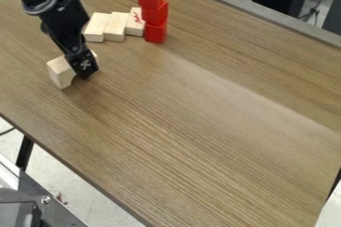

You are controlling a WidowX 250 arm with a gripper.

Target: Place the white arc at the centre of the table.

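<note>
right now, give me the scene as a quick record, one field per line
gripper: over the arc, down at its side nearer the red stack
arc: pale, upright on the table, off centre
red stack: three cubes, one atop another
pale blocks: three in a row beside the red stack
task: arc not at centre
</note>
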